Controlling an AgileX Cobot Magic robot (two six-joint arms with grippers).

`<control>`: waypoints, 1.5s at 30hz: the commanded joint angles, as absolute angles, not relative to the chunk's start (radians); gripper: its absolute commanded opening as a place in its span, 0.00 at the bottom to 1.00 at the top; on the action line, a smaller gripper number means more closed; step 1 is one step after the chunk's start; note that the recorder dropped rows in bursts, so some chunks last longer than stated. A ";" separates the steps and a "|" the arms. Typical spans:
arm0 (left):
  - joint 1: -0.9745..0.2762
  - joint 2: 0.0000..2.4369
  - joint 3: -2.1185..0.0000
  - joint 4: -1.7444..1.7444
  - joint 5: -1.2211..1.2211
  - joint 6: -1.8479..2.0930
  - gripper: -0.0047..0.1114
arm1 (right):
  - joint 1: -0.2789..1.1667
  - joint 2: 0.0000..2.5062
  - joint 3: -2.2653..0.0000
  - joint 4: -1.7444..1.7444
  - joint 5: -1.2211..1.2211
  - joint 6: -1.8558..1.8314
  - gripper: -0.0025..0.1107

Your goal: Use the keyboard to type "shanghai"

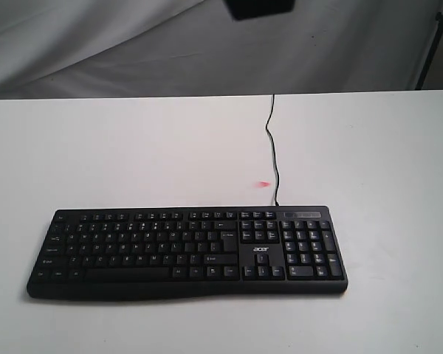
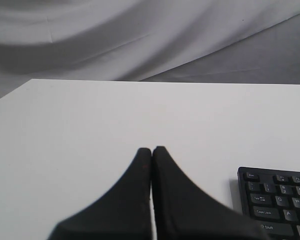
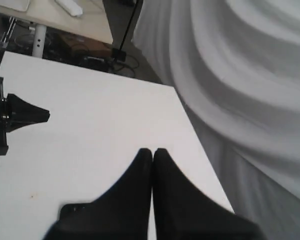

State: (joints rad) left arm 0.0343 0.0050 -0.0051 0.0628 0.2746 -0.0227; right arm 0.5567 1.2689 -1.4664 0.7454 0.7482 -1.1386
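White worktop [image 1: 133, 147], matte, bare apart from the task's thing: the keyboard [image 1: 188, 251] lies flat close to the near edge, long side parallel to that edge, number pad to the right in the exterior view. Its thin black cable [image 1: 272, 147] runs from the back edge away over the far edge; a small red spot of light [image 1: 263, 184] sits on the surface just beside it. Behind the worktop I see draped pale cloth [image 1: 96, 44] and a dark stand leg [image 1: 430, 44] at far right. Left tool [image 2: 151, 150]: fingers clenched tip to tip with nothing between, over bare worktop off the keyboard's Esc-and-Tab end. Right tool [image 3: 152, 151]: likewise clenched and empty, above a corner of the worktop with cloth beyond. Readable: white "acer" logo [image 1: 260, 250] above the arrow keys; "Caps Lock" and "Shift" in the left wrist view.
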 commanded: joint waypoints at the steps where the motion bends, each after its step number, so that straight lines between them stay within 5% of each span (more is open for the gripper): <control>1: 0.031 0.000 0.000 0.062 0.266 -0.024 0.05 | 0.548 1.161 -1.462 0.750 0.734 -1.092 0.02; 33: 0.031 0.000 0.000 0.062 0.266 -0.024 0.05 | 0.548 1.096 -1.462 0.730 0.531 -1.052 0.02; 45: 0.031 0.000 0.000 0.062 0.266 -0.024 0.05 | 0.418 1.038 -1.462 0.214 0.547 -0.346 0.02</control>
